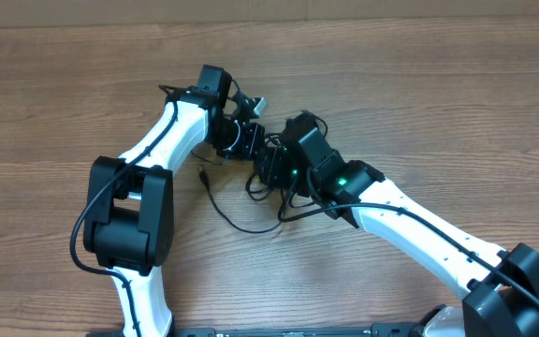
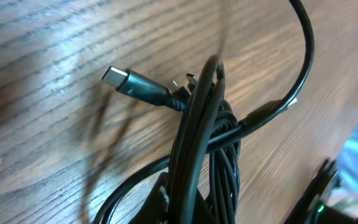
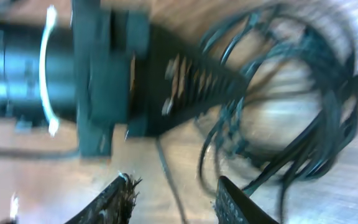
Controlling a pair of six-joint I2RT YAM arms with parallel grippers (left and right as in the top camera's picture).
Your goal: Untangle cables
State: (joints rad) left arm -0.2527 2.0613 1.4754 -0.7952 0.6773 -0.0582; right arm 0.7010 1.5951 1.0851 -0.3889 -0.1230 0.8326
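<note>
The cables are thin black cords. In the overhead view one loose cord [image 1: 237, 221] curves across the table from a small plug [image 1: 202, 173]. The rest bunch between the two grippers. My left gripper [image 1: 247, 140] is shut on a bundle of strands [image 2: 197, 143], and its finger [image 2: 166, 202] shows at the bottom of the left wrist view. A grey USB-C plug [image 2: 126, 81] sticks out to the left of the bundle. My right gripper [image 1: 268, 167] is close beside it, open [image 3: 176, 183], with one strand [image 3: 166, 165] running between its fingers. The looped cables [image 3: 309, 112] hang from the left gripper's jaw [image 3: 191, 78]; this view is blurred.
The wooden table [image 1: 438, 103] stretches all round. The two arms meet near its centre, with the left arm's body [image 1: 129, 211] at the front left and the right arm's link [image 1: 429, 234] at the front right. A small light-coloured tip [image 1: 259, 103] shows behind the left wrist.
</note>
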